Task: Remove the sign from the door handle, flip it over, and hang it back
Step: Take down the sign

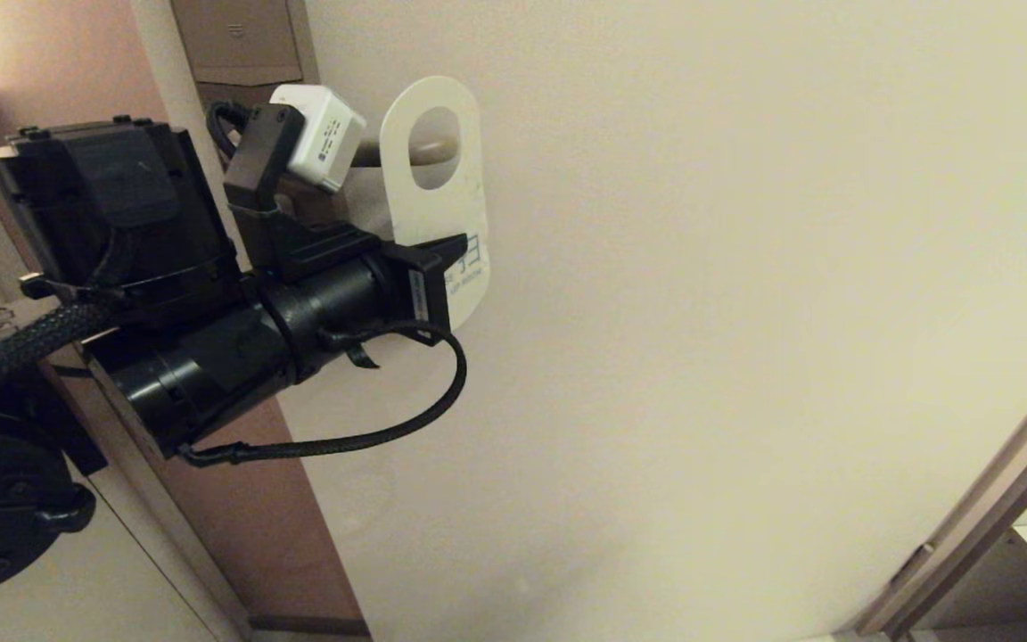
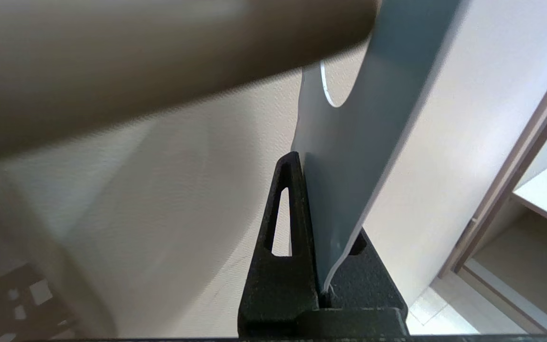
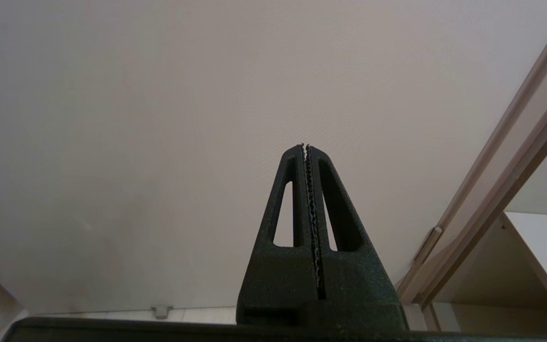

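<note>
Nearest the head camera, the left arm reaches up toward the door, and its left gripper (image 1: 455, 254) is clamped on the lower end of the sign (image 1: 435, 192). In the left wrist view the card's bottom edge sits pinched between the two black fingers (image 2: 285, 228), and the card rises straight out of them, its teal face (image 2: 349, 156) turned to the wrist camera (the off-white face is the one the head camera sees). Just beyond the grip, the sign's oval hole is threaded over the door handle (image 1: 429, 149), whose rounded end shows through the opening, so the card hangs on the lever with the gripper directly below it. Behind both lies the pale door (image 1: 745, 312). The right gripper (image 3: 307, 149) is apart from all this, its jaws pressed together on nothing, pointing at bare door.
</note>
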Robot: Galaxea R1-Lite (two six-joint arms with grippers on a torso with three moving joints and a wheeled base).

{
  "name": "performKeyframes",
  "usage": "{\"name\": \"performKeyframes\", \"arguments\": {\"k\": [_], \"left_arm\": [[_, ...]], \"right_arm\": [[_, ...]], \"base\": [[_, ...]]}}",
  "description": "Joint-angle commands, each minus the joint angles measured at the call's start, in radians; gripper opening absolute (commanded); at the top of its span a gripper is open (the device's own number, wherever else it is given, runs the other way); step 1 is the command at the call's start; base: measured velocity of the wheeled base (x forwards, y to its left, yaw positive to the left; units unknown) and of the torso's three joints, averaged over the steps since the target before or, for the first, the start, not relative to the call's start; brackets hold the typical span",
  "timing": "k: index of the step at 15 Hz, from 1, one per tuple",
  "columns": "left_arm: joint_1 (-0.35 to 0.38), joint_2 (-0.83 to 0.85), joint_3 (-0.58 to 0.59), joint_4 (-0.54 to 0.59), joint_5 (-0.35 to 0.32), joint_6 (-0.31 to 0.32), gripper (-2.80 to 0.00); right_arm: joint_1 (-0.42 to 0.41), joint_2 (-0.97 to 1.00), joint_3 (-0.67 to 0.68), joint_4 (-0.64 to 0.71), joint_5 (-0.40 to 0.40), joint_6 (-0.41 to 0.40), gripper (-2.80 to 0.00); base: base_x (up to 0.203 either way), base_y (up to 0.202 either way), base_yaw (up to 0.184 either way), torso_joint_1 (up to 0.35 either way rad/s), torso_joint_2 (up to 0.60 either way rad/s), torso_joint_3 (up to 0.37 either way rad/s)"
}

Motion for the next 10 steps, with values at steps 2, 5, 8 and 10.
{"name": "performKeyframes", "arguments": {"k": [2, 5, 8, 10], "left_arm": [[-0.022, 0.013, -0.001, -0.004, 0.001, 0.0, -2.8], [-0.057, 0.011, 0.0, -0.004, 0.001, 0.001, -2.8], [-0.1, 0.004, 0.002, -0.003, 0.0, 0.002, -2.8], [-0.113, 0.003, 0.005, -0.003, -0.001, 0.002, -2.8]], "right_arm": [[-0.001, 0.0, 0.0, -0.001, 0.0, 0.0, -2.8], [0.001, 0.0, 0.0, 0.0, 0.0, 0.0, -2.8], [0.0, 0.0, 0.0, 0.0, 0.0, 0.0, -2.8], [0.0, 0.0, 0.0, 0.0, 0.0, 0.0, -2.8]], "base": [[0.0, 0.0, 0.0, 0.0, 0.0, 0.0], [0.0, 0.0, 0.0, 0.0, 0.0, 0.0], [0.0, 0.0, 0.0, 0.0, 0.0, 0.0], [0.0, 0.0, 0.0, 0.0, 0.0, 0.0]]}}
